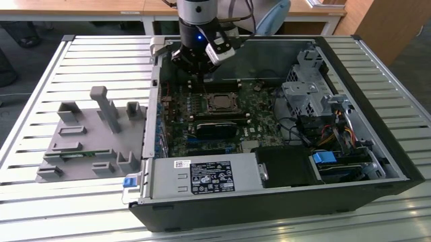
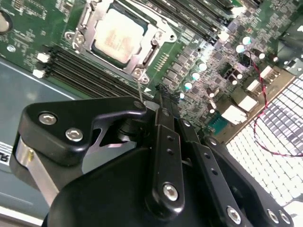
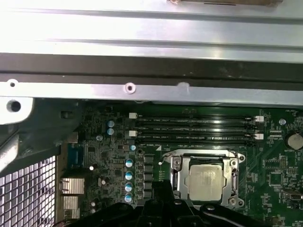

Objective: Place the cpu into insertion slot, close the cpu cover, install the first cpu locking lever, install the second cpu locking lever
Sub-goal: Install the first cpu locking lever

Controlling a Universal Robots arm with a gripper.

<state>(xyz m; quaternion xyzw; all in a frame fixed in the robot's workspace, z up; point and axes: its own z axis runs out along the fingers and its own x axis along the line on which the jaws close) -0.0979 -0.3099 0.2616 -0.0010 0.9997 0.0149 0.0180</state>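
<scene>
We see the cpu [image 2: 117, 35], a small flat square chip with a dull silver-grey metal top, lying flat with that top facing up. Being square, it has no long axis. Its edges run parallel to the insertion slot [image 3: 235, 176], a small square socket with a silver metal rim on the green circuit board [image 3: 279, 165], and the chip sits inside it. The metal top looks matte and carries faint print.

The cpu cover [image 2: 152, 34], a thin silver-grey metal frame with a square window, lies down flat around the chip. Long narrow black memory slots [image 3: 196, 127] run just beside the socket.

The black gripper [image 2: 160, 97] hangs close over the board near one corner of the socket. Its fingers [image 2: 163, 123] are pressed together, and we make out nothing between them. A thin silver wire rod [image 2: 140, 87] rises from that corner to the fingertips; we cannot tell whether they touch. In the exterior view the gripper is inside the open black computer case [image 1: 269, 206].
</scene>
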